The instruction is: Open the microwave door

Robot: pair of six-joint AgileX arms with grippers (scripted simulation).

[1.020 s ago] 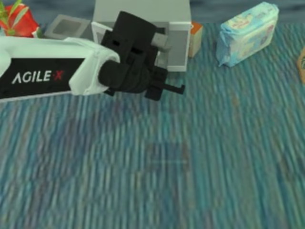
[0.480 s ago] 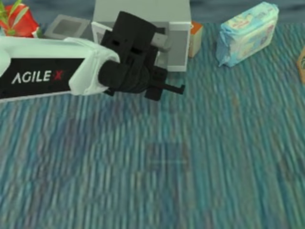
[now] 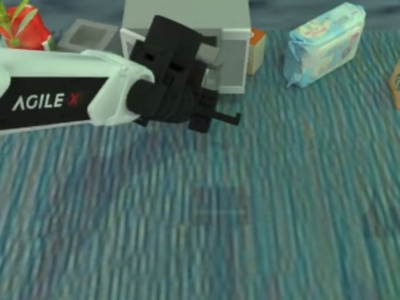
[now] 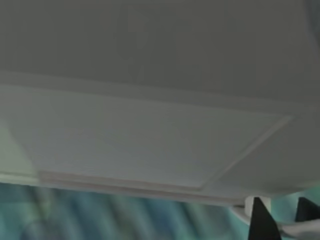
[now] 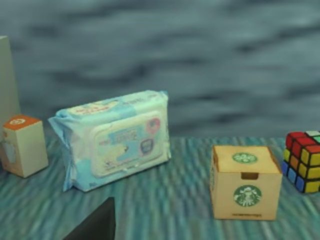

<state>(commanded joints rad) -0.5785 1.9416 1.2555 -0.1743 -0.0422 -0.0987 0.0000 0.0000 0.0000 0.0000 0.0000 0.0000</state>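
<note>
Close up: left gripper [image 3: 209, 59] against the microwave door [image 3: 228, 62] handle.

You have the silver-grey microwave [image 3: 187, 15] at the table's far edge, its windowed microwave door [image 3: 228, 59] facing the near edge.

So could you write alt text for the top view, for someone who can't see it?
A white and black left arm reaches across a blue-green striped table, its black hand at the front of a silver-grey microwave. A pale blue wipes pack lies to the right.
</note>
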